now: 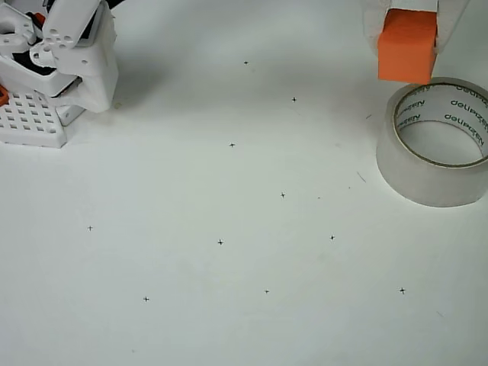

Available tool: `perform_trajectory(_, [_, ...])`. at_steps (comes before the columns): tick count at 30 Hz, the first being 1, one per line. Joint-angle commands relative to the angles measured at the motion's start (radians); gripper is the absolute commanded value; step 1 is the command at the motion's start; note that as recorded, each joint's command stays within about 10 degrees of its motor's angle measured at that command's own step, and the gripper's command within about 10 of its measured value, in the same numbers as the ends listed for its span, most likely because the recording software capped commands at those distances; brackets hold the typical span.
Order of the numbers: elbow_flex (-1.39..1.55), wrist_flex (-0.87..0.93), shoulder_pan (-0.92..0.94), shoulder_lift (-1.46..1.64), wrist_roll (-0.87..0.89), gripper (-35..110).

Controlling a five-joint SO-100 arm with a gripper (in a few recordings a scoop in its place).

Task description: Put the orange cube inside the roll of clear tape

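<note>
Gripper [409,34]: we see its white fingers clamping the orange cube [407,47].
Cube: at twelve o'clock of the clear tape roll [431,171].

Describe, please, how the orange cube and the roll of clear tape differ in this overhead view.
The orange cube is small, solid and opaque; the roll of clear tape is far larger, hollow and translucent. The cube sits in the hand; the roll rests on the table. The cube's faces are plain; the roll's core bears lettering.

Orange cube [407,47]: matt, possibly foam. Roll of clear tape [435,145]: cloudy glossy film, white papery core with dark print. Table [229,267]: smooth matt white. Robot base [30,118]: white perforated plastic.
</note>
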Motion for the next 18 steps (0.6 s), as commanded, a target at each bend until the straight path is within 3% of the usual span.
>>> perform_trajectory(1, [-0.133,0.020,-0.011,0.091,-0.015,16])
perform_trajectory(18, [-0.394,0.020,-0.008,-0.164,-0.067,16])
